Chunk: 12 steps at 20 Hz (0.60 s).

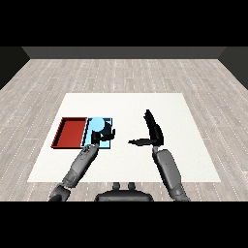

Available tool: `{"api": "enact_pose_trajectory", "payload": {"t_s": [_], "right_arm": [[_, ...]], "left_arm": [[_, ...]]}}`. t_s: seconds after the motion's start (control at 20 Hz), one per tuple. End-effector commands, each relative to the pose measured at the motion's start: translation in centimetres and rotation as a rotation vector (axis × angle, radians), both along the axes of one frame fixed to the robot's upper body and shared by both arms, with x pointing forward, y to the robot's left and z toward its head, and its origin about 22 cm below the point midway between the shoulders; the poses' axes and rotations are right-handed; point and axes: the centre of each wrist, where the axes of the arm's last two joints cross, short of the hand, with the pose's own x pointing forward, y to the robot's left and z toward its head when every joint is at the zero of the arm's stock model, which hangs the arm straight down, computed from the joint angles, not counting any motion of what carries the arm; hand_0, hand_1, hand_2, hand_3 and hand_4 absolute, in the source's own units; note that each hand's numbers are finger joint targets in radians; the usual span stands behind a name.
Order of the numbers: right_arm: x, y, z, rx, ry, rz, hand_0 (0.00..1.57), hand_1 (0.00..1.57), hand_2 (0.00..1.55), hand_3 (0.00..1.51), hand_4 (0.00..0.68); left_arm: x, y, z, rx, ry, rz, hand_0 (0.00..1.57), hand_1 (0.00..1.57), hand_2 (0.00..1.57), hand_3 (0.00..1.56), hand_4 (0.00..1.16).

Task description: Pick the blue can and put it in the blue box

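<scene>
You are seeing one blue can point(97, 124), apparently standing upright, gripped by the left hand point(102, 136) above two trays; right hand point(152, 131) is hanging open.

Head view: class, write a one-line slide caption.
Left hand holds the blue can over the light blue tray; right hand open above the table.

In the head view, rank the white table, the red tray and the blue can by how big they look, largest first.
1. White table, by far the largest.
2. Red tray.
3. Blue can, smallest; the left hand partly hides it, so only its top shows.
</scene>
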Motion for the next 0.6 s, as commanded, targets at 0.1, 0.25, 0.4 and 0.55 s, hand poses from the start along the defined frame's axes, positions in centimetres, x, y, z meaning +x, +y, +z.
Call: {"api": "enact_pose_trajectory", "payload": {"t_s": [0.1, 0.25, 0.4, 0.55], "right_arm": [[0.0, -0.5, -1.8, 0.071, 0.024, -0.026, 0.00, 0.00, 0.00, 0.00, 0.000], [-0.1, -2.2, -1.5, 0.068, 0.038, -0.037, 0.00, 0.00, 0.00, 0.00, 0.000], [0.0, -1.3, -1.5, 0.082, 0.038, -0.050, 0.00, 0.00, 0.00, 0.00, 0.000], [0.2, -2.8, -1.6, 0.077, 0.062, -0.080, 0.00, 0.00, 0.00, 0.00, 0.000]], "left_arm": [[2.7, 4.5, 1.2, 0.082, 0.098, 0.097, 1.57, 1.57, 1.57, 1.48, 1.13], [3.1, 6.2, 0.6, 0.191, 0.165, 0.175, 1.57, 1.57, 1.57, 1.49, 1.10], [4.2, 8.5, 0.0, 0.310, 0.302, 0.242, 1.57, 1.57, 1.57, 1.48, 1.06], [4.2, 9.7, -1.6, 0.550, 0.380, 0.313, 1.23, 1.23, 1.10, 0.84, 0.95]]}}
